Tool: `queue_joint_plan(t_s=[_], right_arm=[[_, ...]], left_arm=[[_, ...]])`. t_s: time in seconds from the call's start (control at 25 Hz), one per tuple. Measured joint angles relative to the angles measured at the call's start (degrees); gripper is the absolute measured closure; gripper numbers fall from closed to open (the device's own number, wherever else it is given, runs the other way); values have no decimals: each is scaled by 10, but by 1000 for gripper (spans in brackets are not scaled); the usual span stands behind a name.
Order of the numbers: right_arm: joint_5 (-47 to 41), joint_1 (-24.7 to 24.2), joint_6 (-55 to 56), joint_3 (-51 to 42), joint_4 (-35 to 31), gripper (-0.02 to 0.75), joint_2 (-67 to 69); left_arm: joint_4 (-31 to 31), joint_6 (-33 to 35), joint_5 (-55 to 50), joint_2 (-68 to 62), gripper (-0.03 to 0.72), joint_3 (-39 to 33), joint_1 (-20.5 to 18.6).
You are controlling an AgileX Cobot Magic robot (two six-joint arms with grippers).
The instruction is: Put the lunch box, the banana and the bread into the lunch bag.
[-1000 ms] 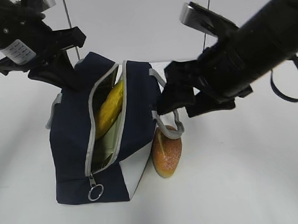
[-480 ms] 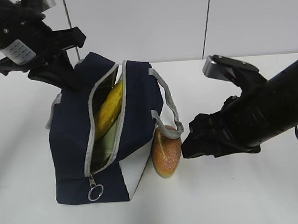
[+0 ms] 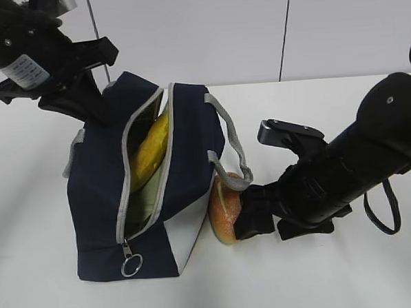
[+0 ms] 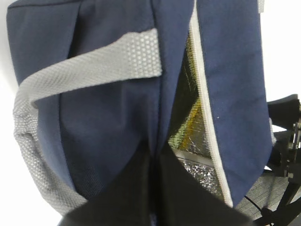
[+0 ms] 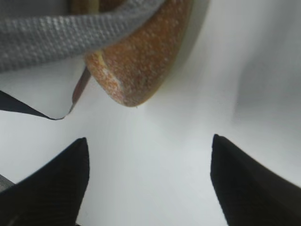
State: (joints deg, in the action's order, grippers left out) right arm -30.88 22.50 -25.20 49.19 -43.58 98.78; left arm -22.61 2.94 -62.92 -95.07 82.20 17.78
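So the big boxy navy fabric lunch bag (image 3: pixel 148 184) with the grey zipper is sitting on the white tabletop (image 3: pixel 336 278) with its zipper wide open, and the curved yellow banana (image 3: pixel 150 148) is already inside, poking up through the opening. There's also something pale green under the banana that I'd guess is the lid of the lunch box, but honestly it's too buried to be sure, so I can't confirm that one. What's clearly left is the oval glossy golden-brown bread roll (image 3: pixel 225 207), which is still outside on the tabletop, tucked right against the bag's white corner panel with one grey webbing handle (image 3: pixel 233 152) draped over its top. The right end effector (image 3: pixel 253 217) is down low just beside the roll, and in the right wrist view its two fingers are spread apart with the bread (image 5: pixel 141 61) ahead of them, not yet between them, so it's released and holding nothing. The left end effector (image 3: pixel 85 98) is up at the far top edge of the bag; in the left wrist view it looks clamped onto the navy fabric, holding the mouth open. I'd say roughly two thirds done: grab the bread, lift it clear of that handle, drop it in.
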Motion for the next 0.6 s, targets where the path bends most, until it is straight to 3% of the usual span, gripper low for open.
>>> queue_joint_plan(t_s=[0.16,0.6], right_arm=[[11,0,-18,21,-14,94,8],[60,0,-54,30,-66,82,8]], left_arm=[[0,0,0,0,691,0,0],[0,0,-1,0,691,0,0]])
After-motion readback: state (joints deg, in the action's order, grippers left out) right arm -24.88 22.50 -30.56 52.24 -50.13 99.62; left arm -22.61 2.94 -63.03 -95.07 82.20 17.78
